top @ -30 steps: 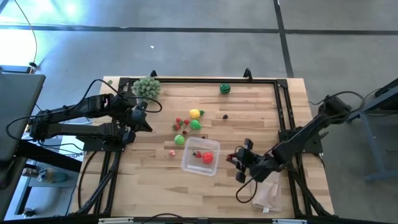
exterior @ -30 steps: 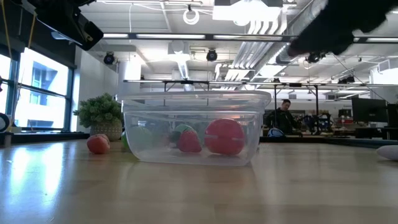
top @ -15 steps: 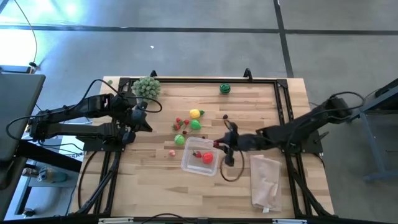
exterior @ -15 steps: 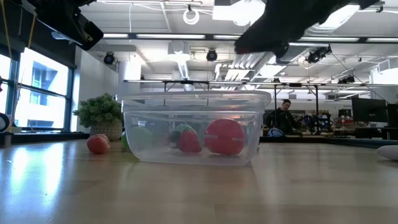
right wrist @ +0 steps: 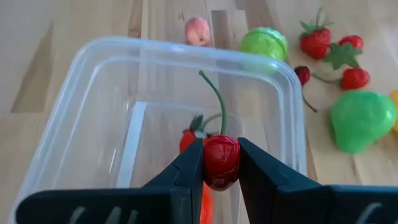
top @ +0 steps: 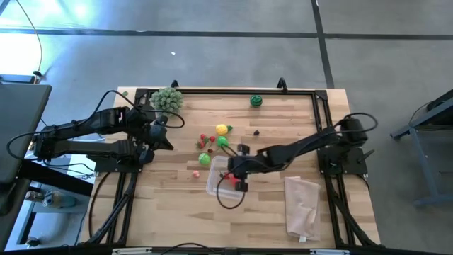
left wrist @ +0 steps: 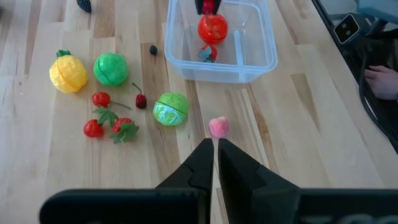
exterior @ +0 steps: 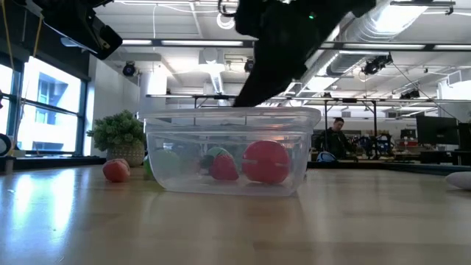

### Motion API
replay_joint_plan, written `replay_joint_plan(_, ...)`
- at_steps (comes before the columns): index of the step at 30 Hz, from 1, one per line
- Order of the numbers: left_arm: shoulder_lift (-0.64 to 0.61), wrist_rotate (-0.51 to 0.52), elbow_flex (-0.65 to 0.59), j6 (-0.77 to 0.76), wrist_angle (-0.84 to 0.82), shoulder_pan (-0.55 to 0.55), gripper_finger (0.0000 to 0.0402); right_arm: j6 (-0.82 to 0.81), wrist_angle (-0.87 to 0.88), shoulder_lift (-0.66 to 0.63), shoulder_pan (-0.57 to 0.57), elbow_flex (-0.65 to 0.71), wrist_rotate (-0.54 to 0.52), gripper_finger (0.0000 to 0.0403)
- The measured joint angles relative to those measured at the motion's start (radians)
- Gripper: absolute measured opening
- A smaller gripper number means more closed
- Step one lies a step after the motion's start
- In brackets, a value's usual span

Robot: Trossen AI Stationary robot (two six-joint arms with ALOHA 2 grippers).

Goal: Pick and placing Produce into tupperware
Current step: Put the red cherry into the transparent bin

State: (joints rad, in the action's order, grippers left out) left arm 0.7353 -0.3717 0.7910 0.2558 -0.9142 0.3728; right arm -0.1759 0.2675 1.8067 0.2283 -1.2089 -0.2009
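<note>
The clear tupperware [top: 214, 183] sits mid-table, near side, with a red tomato [left wrist: 212, 28] and a strawberry [left wrist: 206, 54] lying on its floor. My right gripper [right wrist: 221, 163] hangs over its open top [top: 237, 176], shut on a small red cherry [right wrist: 221, 160] with a green stem. On the wood beyond the tupperware lie a yellow fruit [top: 221, 129], green fruits [top: 223, 142], small red pieces [top: 207, 139] and a pink one [top: 196, 173]. The striped ball [top: 255, 101] rests at the far edge. My left gripper [left wrist: 215, 146] is shut and raised over the table's left part [top: 170, 138]. My right gripper pinches the cherry's round red body [right wrist: 221, 149] between its two fingers, one finger [right wrist: 186, 171] on each side. The fingers reach in from the table's right, slanting down. The cherry is lifted clear above the tupperware's inside, its green stem [right wrist: 216, 102] curving out past the fingertips.
A grey-green bushy ball [top: 167, 99] stands at the far left corner. A pale translucent bag [top: 303, 205] lies near the right near corner. A dark small piece [top: 256, 132] lies right of the fruit cluster. A black frame rims the table [top: 322, 113].
My right gripper has travelled from beside the bag toward the table's left and now stands over the tupperware, still shut on the cherry. The bag shows fully where the arm covered it before. The left arm and the fruits on the table have not moved.
</note>
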Motion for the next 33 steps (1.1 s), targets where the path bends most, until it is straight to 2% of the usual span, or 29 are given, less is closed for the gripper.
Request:
replay_joint_plan(6, 0.0, 0.0, 0.0, 0.0, 0.0, 0.0, 0.0014, 0.02, 0.141, 0.114, -0.02, -0.13, 0.005, 0.0068)
replay_joint_plan(11, 0.0, 0.0, 0.0, 0.0, 0.0, 0.0, 0.0014, 0.028, 0.187, 0.183, -0.043, -0.171, 0.014, 0.0068)
replay_joint_plan(23, 0.0, 0.0, 0.0, 0.0, 0.0, 0.0, 0.0014, 0.011, 0.203, 0.192, -0.051, -0.177, 0.061, 0.007)
replay_joint_plan(33, 0.0, 0.0, 0.0, 0.0, 0.0, 0.0, 0.0014, 0.019, 0.198, 0.192, -0.051, -0.177, 0.054, 0.0108)
